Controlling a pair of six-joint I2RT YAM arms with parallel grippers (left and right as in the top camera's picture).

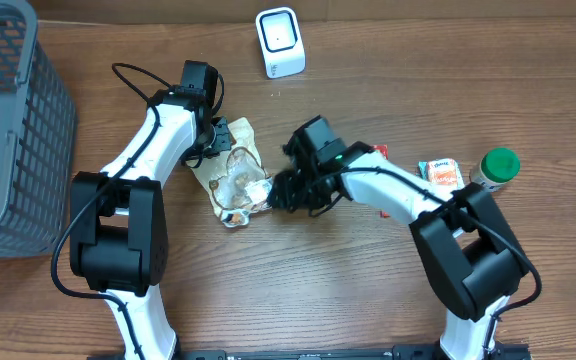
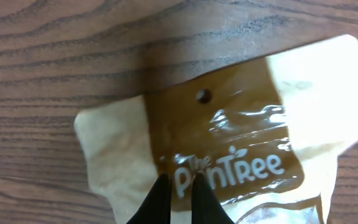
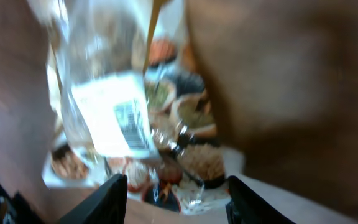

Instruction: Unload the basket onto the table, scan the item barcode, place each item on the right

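The item is a cream and brown snack bag (image 1: pixel 236 178) with a clear window, lying on the table between my two grippers. My left gripper (image 1: pixel 220 140) is at the bag's top end. In the left wrist view it (image 2: pixel 179 180) is shut, just above the brown header (image 2: pixel 229 130). My right gripper (image 1: pixel 278 190) is at the bag's right lower edge. Its fingers (image 3: pixel 114 196) stand open on either side of the bag's end (image 3: pixel 185 162). A white label with the barcode (image 3: pixel 126 118) shows on the bag, blurred. The white scanner (image 1: pixel 280 41) stands at the back, apart from the bag.
A grey mesh basket (image 1: pixel 8 130) fills the left side. An orange packet (image 1: pixel 441 173) and a green-capped bottle (image 1: pixel 498 166) sit at the right, with a small red item (image 1: pixel 379 151) beside my right arm.
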